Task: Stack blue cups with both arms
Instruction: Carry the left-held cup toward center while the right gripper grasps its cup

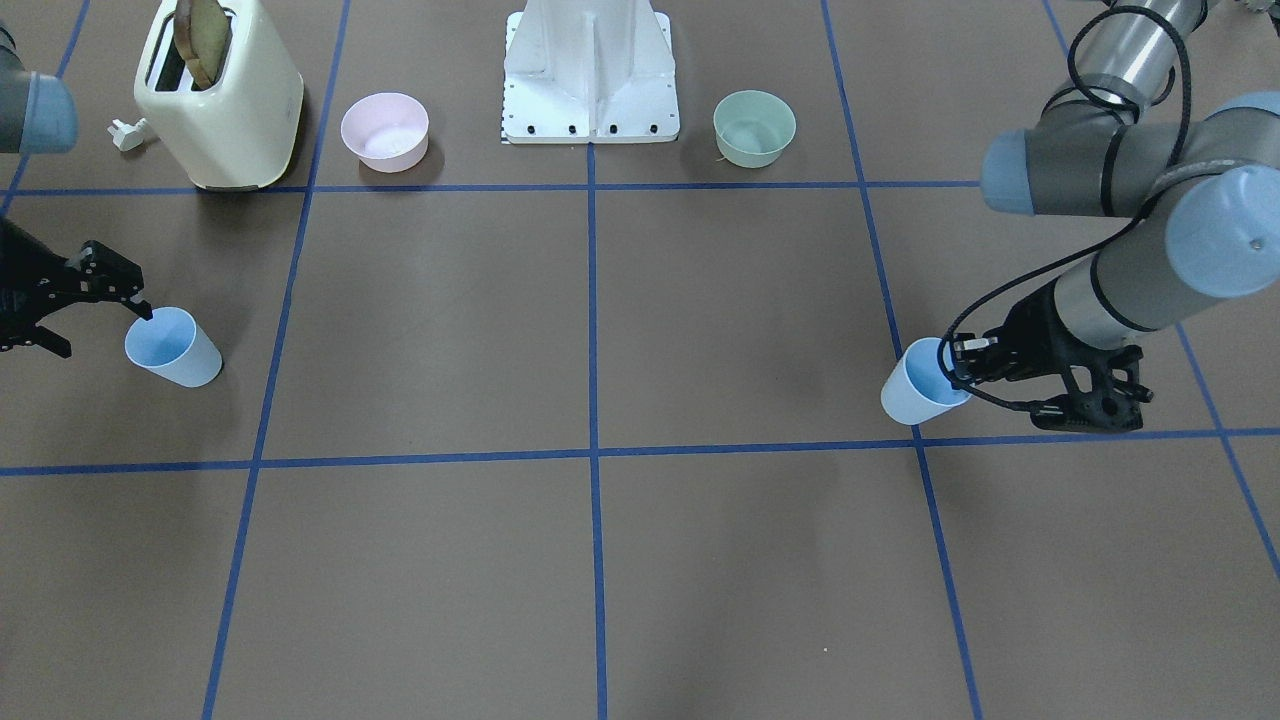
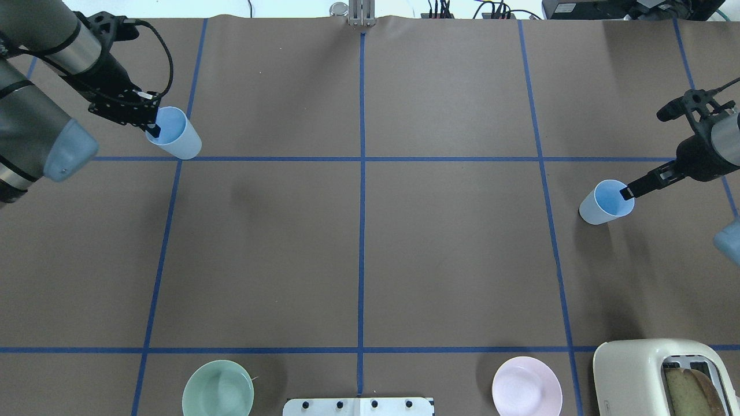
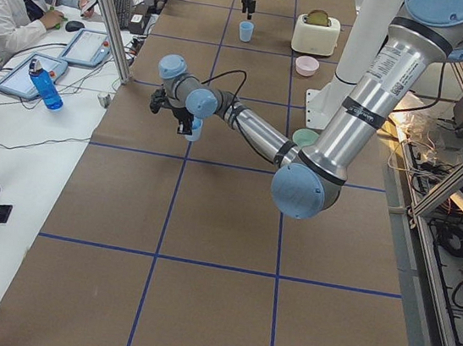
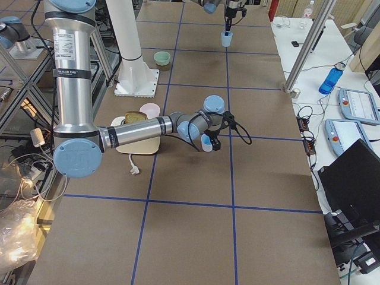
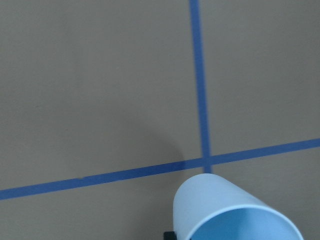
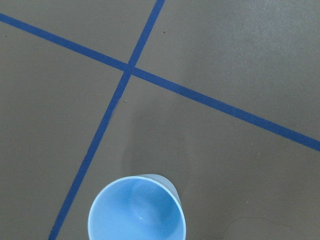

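Brown gridded table [image 2: 433, 260], left gripper [image 2: 151, 128] pinching one blue cup [image 2: 178, 140], right gripper [image 2: 625, 193] open at other blue cup [image 2: 600, 205], both empty

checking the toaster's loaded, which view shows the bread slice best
Exterior front-facing: the bread slice stands clear of the toaster slot. Overhead crops it at the corner; side views show it small; wrist views miss it.

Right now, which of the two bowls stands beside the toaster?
The pink bowl; it stands beside the toaster. The green bowl sits on the white base's other side.
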`<state>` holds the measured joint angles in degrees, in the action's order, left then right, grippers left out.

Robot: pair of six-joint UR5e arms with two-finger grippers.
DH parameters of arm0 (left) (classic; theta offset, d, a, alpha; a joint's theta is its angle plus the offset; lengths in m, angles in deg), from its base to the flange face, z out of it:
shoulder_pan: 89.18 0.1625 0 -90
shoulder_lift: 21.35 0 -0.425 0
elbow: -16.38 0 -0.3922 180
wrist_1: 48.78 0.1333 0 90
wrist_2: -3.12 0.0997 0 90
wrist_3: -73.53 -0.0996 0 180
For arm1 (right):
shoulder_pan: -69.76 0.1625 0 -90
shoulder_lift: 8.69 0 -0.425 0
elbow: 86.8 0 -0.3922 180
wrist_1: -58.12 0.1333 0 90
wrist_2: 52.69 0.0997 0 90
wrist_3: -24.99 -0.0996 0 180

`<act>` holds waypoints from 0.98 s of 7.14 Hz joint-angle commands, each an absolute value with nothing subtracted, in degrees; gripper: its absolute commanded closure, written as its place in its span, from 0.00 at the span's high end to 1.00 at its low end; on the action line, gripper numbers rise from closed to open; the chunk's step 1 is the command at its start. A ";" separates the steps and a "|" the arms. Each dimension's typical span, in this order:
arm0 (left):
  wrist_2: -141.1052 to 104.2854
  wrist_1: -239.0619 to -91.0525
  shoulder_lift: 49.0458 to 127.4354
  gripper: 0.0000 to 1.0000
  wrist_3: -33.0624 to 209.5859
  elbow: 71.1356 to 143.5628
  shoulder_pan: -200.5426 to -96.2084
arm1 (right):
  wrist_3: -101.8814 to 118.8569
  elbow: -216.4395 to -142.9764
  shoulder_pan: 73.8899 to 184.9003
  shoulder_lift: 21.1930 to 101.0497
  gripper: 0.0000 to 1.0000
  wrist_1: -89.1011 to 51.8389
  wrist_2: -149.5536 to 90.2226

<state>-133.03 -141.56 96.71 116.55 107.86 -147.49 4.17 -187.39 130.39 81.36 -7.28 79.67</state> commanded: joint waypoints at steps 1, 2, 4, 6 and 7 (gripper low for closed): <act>-129.26 -140.80 101.94 0.00 128.69 109.02 -140.45 | 4.33 -186.74 130.23 81.58 0.99 -7.27 79.41; -129.07 -140.89 103.96 0.00 132.64 108.76 -138.25 | 4.33 -186.47 129.80 81.66 0.99 -7.27 78.80; -124.54 -141.15 107.91 0.00 140.29 108.58 -132.37 | 4.33 -185.86 128.04 81.75 0.95 -7.27 77.14; -122.47 -140.80 111.00 0.00 143.75 108.23 -129.17 | 4.42 -185.68 127.77 81.05 0.88 -7.36 77.04; -121.86 -140.80 111.53 0.00 143.76 108.23 -128.13 | 4.34 -185.59 127.68 80.96 0.80 -7.36 77.04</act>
